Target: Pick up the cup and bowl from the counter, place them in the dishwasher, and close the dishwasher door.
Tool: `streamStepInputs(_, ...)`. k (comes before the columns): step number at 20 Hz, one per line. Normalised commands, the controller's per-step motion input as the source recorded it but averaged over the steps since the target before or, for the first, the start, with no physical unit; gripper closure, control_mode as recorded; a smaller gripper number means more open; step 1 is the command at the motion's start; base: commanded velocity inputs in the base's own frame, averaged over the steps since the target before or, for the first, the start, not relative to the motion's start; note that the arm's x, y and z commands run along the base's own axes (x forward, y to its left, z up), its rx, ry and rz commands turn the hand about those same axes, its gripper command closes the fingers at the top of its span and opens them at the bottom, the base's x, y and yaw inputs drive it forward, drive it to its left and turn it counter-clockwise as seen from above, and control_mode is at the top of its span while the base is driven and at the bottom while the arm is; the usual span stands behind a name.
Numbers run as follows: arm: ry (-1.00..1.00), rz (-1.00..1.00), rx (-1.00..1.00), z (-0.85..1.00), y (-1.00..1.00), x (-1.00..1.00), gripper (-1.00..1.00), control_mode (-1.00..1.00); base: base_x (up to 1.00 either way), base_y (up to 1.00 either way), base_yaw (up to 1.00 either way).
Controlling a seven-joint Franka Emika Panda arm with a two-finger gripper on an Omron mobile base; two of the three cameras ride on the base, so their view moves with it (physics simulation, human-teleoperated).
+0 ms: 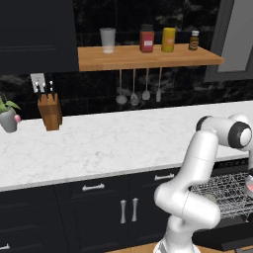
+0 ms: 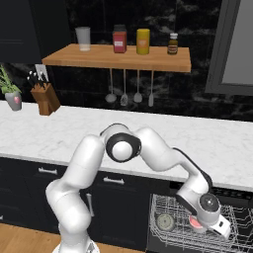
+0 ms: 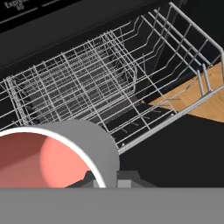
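- Cup (image 3: 48, 159) with its red inside is sitting close, gripped by the closed claw (image 2: 200, 223).
- It is hanging over the dishwasher's wire rack (image 3: 87, 83).

- white marble counter (image 1: 99, 143) runs across, above dark cabinets (image 1: 94, 210)
- knife block (image 1: 50, 110) and potted plant (image 1: 8, 117) at its left
- wire rack (image 1: 225, 193) pulled out at lower right
- wooden shelf (image 1: 148, 58) carries a tumbler (image 1: 107, 40) and jars (image 1: 147, 39)
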Motion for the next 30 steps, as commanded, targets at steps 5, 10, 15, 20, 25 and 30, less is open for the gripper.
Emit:
streamStepInputs(5,0.0,0.0,0.0,-0.26,0.0,0.0,1.0,-1.0,0.0,0.0,0.0)
streamStepInputs(10,0.0,0.0,-0.02,-0.21,0.0,0.0,1.0,-1.0,0.0,0.0,0.0)
streamStepInputs(15,0.0,0.0,0.0,-0.11,0.0,0.0,1.0,-1.0,0.0,0.0,0.0)
streamStepInputs(20,0.0,0.0,0.0,-0.02,0.0,0.07,1.0,-1.0,0.0,0.0,0.0)
streamStepInputs(25,0.0,0.0,0.0,0.01,0.0,0.07,1.0,-1.0,0.0,0.0,0.0)
streamStepInputs(30,0.0,0.0,0.0,0.03,-0.01,0.3,1.0,-1.0,0.0,0.0,0.0)
